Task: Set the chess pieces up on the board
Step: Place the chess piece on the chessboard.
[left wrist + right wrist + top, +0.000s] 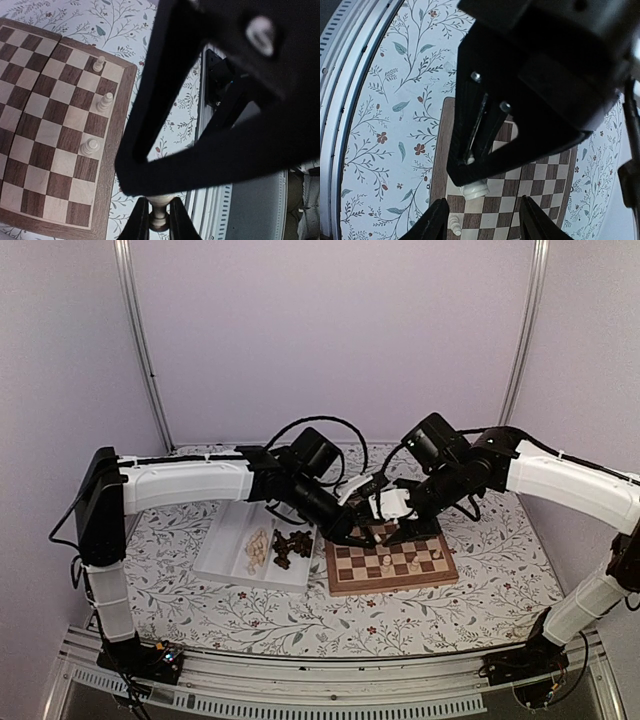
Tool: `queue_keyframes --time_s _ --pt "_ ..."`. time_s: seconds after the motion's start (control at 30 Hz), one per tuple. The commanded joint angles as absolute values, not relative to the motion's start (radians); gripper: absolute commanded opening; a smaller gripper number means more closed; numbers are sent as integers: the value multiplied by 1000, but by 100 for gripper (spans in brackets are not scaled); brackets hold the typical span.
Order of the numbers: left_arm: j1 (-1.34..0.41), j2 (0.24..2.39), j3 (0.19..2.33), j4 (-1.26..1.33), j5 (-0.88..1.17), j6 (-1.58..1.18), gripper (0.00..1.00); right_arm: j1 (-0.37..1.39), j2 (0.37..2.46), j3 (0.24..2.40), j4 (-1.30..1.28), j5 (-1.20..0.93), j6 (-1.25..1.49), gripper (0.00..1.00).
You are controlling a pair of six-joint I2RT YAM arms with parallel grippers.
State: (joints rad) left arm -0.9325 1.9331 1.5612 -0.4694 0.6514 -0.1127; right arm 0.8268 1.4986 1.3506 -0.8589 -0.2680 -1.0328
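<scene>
Board (390, 587): flat, mid-counter (450, 610), just right of tray (225, 550). Three cream pieces (105, 102): upright, near one board edge. Left pincer (160, 222): pinching a held piece (160, 206), cream, by the board's edge. Right pincer (485, 220): spread over the board, gripping nothing. Spare pieces (275, 548): loose in tray.

**Tray to the left, board to the right, both grippers over the board**

We find the tray (215, 558) on the table (450, 612), left of centre, with the board (372, 582) just beside it on the right. The tray's left compartment holds one heap of chess pieces (258, 550), and its right compartment holds a second heap (291, 544). On the board we count three standing pieces (105, 102), two in the row nearest the arm bases and one a row further back. The left gripper (160, 222) hangs over the board from the tray side with a single piece (160, 207) lodged between its fingers. The right gripper (485, 223) hangs facing it from the other side, fingers spread.
</scene>
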Motion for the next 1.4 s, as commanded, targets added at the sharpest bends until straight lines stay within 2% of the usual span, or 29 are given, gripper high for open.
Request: queue_keyframes --time_s 0.0,0.17,0.3,0.43,0.53,0.63,0.77,0.87,0.97,1.07,1.2,1.37 --pt "-924 1960 1592 -493 740 -116 0 884 1526 1350 -852 -135 -1072 51" --pt "-923 1971 1598 -499 750 -114 0 936 1554 1340 -837 -98 -1072 48" --pt "-921 1973 1603 -499 753 -116 0 957 1573 1339 -836 -77 -1076 32" --pt "-916 1971 1600 -483 767 -125 1 963 1579 1338 -838 -77 -1076 22" --pt "-911 1968 1595 -472 778 -127 2 964 1583 1322 -828 -55 -1075 22" --pt "-907 1967 1590 -466 790 -130 2 963 1580 1300 -803 -32 -1073 32" --pt "-904 1965 1589 -458 803 -134 3 965 1582 1301 -782 -35 -1054 23" --pt "-901 1963 1586 -457 799 -137 7 964 1583 1305 -775 -39 -1044 13" --pt "-898 1946 1566 -452 754 -140 17 959 1575 1313 -770 -68 -1024 9" --pt "-889 1871 1488 -389 685 -153 27 922 1558 1320 -773 -158 -984 8" --pt "-902 1676 1256 -122 583 -129 34 806 1524 1326 -771 -396 -902 7" --pt "-1029 1486 1031 202 259 45 42 685 1498 1315 -772 -812 -808 7"
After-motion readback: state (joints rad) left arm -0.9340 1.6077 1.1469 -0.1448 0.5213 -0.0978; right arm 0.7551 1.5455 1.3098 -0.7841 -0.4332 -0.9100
